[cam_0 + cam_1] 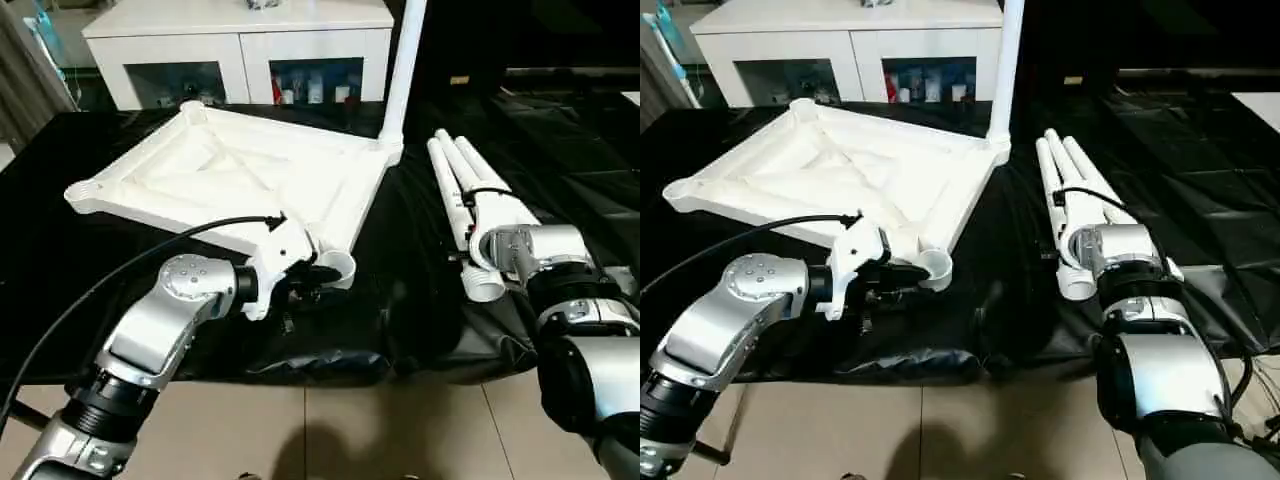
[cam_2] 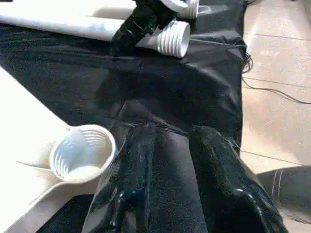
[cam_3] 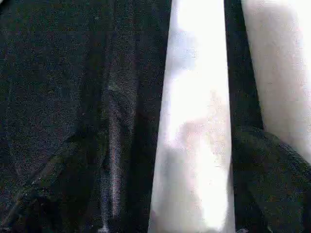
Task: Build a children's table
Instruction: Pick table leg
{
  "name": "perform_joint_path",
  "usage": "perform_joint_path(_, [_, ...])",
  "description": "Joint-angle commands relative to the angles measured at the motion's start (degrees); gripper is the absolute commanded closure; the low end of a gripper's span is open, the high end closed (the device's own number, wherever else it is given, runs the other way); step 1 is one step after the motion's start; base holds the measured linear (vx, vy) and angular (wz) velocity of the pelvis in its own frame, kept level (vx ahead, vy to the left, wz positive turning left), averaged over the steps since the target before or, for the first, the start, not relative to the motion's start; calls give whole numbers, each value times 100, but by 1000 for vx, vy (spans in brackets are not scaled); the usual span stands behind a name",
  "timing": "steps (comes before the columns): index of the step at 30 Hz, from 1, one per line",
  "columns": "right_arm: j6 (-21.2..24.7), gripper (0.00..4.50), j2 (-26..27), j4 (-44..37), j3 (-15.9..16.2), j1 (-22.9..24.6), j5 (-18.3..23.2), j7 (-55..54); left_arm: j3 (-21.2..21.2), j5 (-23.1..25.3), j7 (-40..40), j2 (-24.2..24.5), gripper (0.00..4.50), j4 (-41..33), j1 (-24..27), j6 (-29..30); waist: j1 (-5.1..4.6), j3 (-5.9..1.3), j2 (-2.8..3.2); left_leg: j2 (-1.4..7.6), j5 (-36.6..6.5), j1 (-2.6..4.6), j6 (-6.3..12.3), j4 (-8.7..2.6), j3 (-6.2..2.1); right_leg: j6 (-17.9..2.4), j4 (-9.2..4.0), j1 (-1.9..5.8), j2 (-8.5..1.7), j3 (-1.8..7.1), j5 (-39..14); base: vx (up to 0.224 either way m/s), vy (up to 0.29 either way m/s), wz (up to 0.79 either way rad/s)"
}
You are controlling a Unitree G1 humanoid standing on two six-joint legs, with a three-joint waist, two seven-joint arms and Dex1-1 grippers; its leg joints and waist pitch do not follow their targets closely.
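From the head cameras I look down on a surface draped in black cloth [image 1: 120,230], with a white cabinet with glass doors [image 1: 240,45] behind it and a tiled floor at the near edge. The white plastic rectangular tabletop [image 1: 240,170] lies upside down on the cloth, X-ribs up, and one long white tapered tube leg [image 1: 405,70] stands upright in its far right corner socket. Three more white tube legs [image 1: 465,205] lie bundled on the cloth, just beside the top on my right. My left gripper [image 1: 300,278] sits at the near round corner socket [image 1: 338,267]. My right gripper [image 1: 478,255] is over the flared ends of the loose legs.

In the left wrist view my two black fingers [image 2: 133,170] stand a little apart with nothing between them, bare cloth under the gap; the empty ribbed socket is just beside one finger.

In the right wrist view a white leg [image 3: 194,126] runs between my fingers, which are spread wide on either side and not closed on it yet.

These legs look hollow, light and stiff, but the plastic is smooth and round, so I expect it to slip or roll in a loose pinch. I would take one near its thicker flared end, squarely across the tube. The top looks rigid and light enough to slide on the cloth, so I judge it needs bracing at the socket rim while a leg goes in.
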Motion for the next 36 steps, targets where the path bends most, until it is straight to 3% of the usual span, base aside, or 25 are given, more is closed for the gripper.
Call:
perform_joint_path(1, [-90, 18, -10, 399, -8, -70, -21, -9, -38, -16, -33, 61, 302, -170, -61, 104, -5, -416, -76, 80, -1095, 81, 82, -353, 33, -1490, -339, 296, -102, 141, -1011, 0, 0, 0])
perform_joint_path(9, [-237, 89, -5, 673, -16, -135, -19, 43, -38, -40, -2, 91, 302, -250, -81, 208, 0, -417, -97, 79, -1125, 75, 81, -352, 35, -1439, -344, 295, -95, 141, -1036, 0, 0, 0])
perform_joint_path(12, [-300, 94, 0, 752, -34, -168, -1, 36, -25, -50, -12, 110, 302, -261, -90, 235, -5, -419, -93, 79, -1133, 78, 88, -346, 35, -1466, -341, 290, -96, 139, -1032, 0, 0, 0])
perform_joint_path(14, [-345, 129, 9, 799, -85, -183, 40, 2, -10, -101, -52, 122, 302, -299, -87, 288, -5, -413, -95, 79, -1162, 71, 89, -351, 34, -1459, -345, 293, -95, 136, -1077, 0, 0, 0])
perform_joint_path(17, [-384, 142, 6, 833, -103, -189, 50, -18, 35, -227, -77, 70, 269, -313, -119, 448, -6, -419, -97, 79, -1161, 75, 71, -347, 36, -1464, -337, 291, -91, 137, -1061, 0, 0, 0])
perform_joint_path(20, [-417, 170, -6, 857, -112, -184, 54, -29, 116, -344, -73, 15, 265, -315, -157, 545, -4, -419, -97, 75, -1138, 74, 91, -344, 40, -1473, -338, 291, -90, 137, -1046, 0, 0, 0])
perform_joint_path(22, [-450, 181, -13, 886, -137, -186, 75, -51, 135, -351, -57, 6, 234, -309, -177, 542, -2, -419, -105, 73, -1130, 71, 97, -343, 39, -1480, -338, 293, -88, 135, -1042, 0, 0, 0])
perform_joint_path(30, [-1068, 250, -18, 602, -854, -112, 608, -562, 214, -356, 11, 22, 182, -240, -240, 322, -2, -440, -82, 65, -955, 65, 169, -325, 38, -1481, -315, 305, -87, 131, -783, 0, 0, 0])
perform_joint_path(36, [-1303, 273, 166, 126, -1071, 30, 843, -555, 262, -370, 94, -36, 118, -114, -317, 253, -9, -447, -57, 60, -923, 67, 233, -320, 38, -1516, -308, 315, -75, 125, -645, 0, 0, 0])
